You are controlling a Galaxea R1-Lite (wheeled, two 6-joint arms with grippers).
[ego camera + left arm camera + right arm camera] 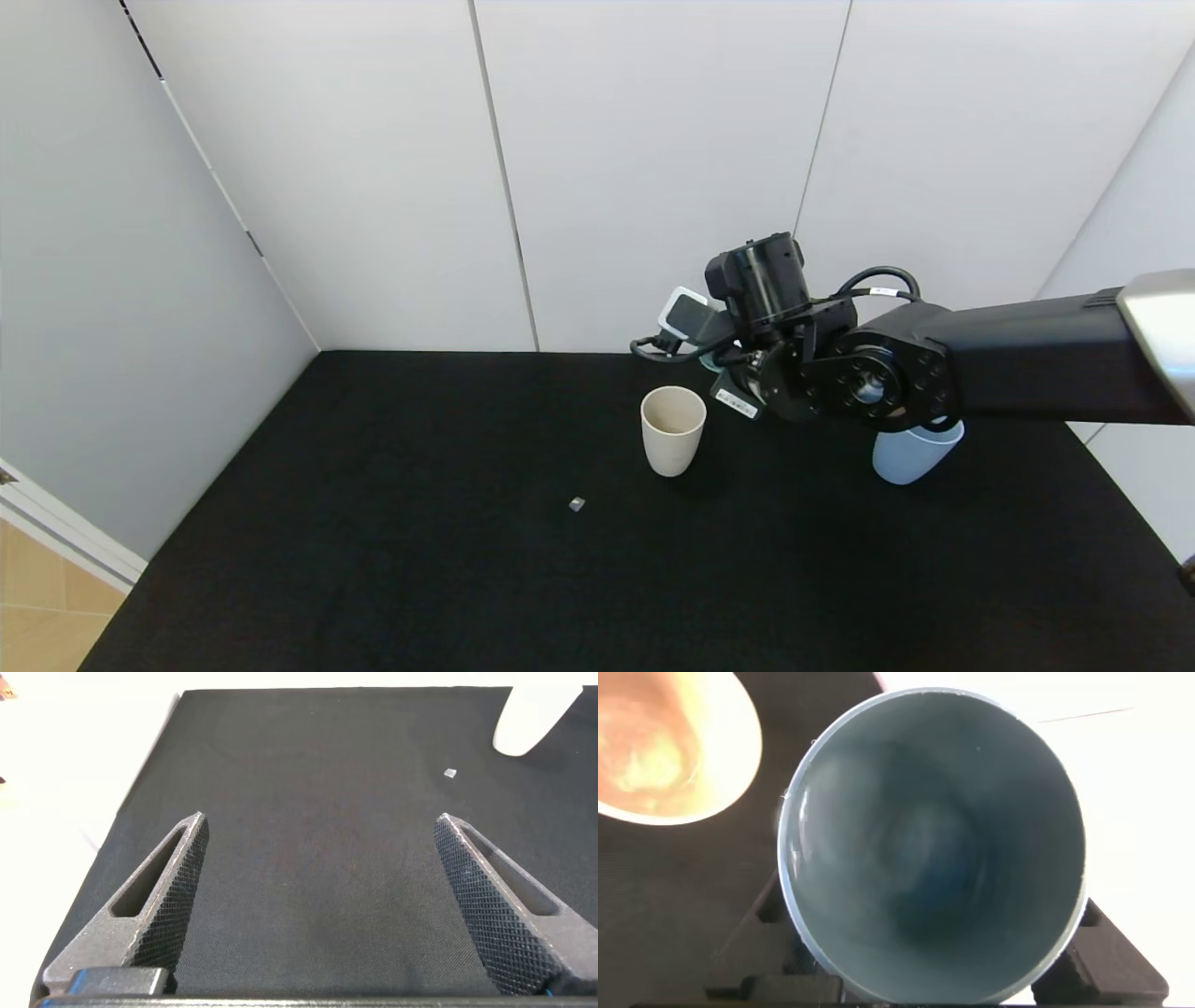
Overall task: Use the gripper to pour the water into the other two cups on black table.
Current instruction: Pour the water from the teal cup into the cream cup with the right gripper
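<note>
My right gripper hangs above the black table, just right of and behind the beige cup, and is shut on a teal cup. In the right wrist view the teal cup's mouth fills the picture, with a finger on each side of it. Its inside looks dark, with faint glints, and I cannot make out the water. The beige cup stands upright beside it. The periwinkle blue cup stands upright, partly hidden behind my right arm. My left gripper is open and empty over bare table.
A small grey scrap lies on the table in front of the beige cup and also shows in the left wrist view. White walls close the table at the back and on both sides. The table's left edge drops to a wooden floor.
</note>
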